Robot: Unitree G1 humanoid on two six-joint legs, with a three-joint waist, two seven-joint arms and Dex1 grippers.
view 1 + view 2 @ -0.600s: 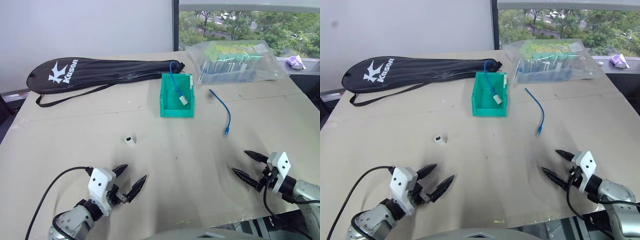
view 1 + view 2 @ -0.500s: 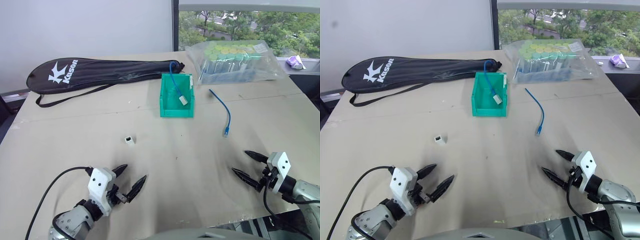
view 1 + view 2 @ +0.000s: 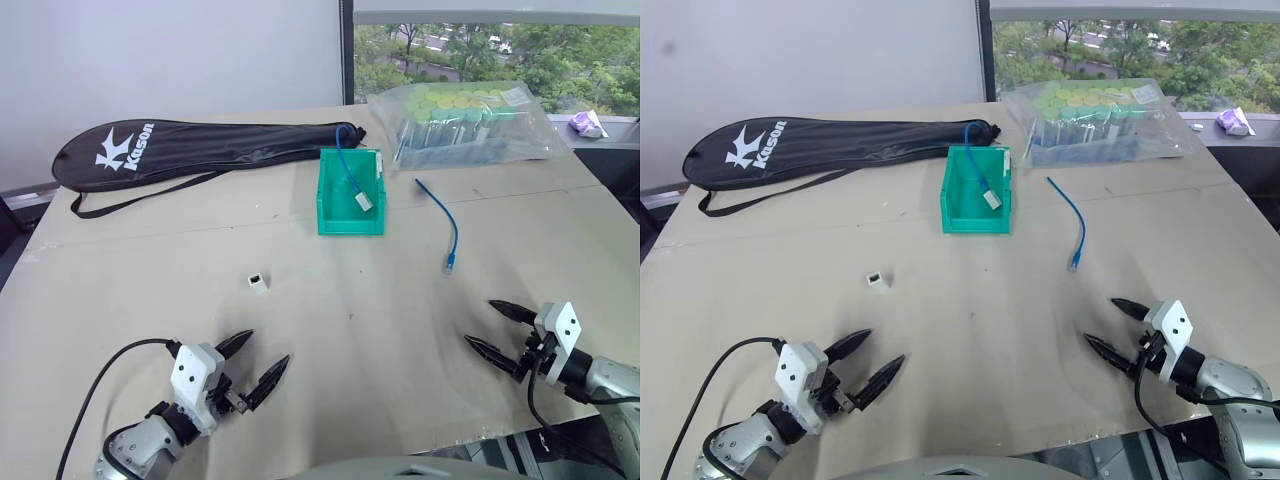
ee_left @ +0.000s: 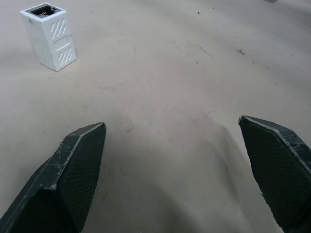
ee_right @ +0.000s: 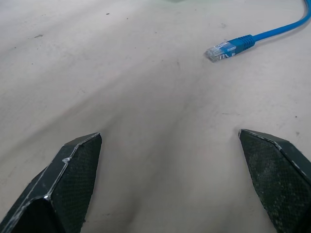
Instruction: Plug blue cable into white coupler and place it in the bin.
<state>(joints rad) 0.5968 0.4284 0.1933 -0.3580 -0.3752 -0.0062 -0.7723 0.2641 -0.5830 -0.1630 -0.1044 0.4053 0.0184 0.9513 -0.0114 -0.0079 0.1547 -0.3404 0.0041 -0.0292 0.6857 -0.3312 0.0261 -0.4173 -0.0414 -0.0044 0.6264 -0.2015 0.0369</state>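
Observation:
The blue cable lies loose on the table's right half, and its clear plug rests just beyond my right gripper. That gripper stands open near the front edge with nothing between its fingers. The white coupler sits alone left of centre, socket facing up. My left gripper is open and empty, short of the coupler and a little to its right. The green bin stands at the back centre, holding another blue cable with a cream block.
A black racket bag lies along the back left. A clear bag of green-capped tubes rests at the back right, next to the bin. The table's front edge runs just below both grippers.
The picture has shifted a little. My left gripper has drawn back slightly toward the front edge. The right gripper, cable and coupler have stayed put.

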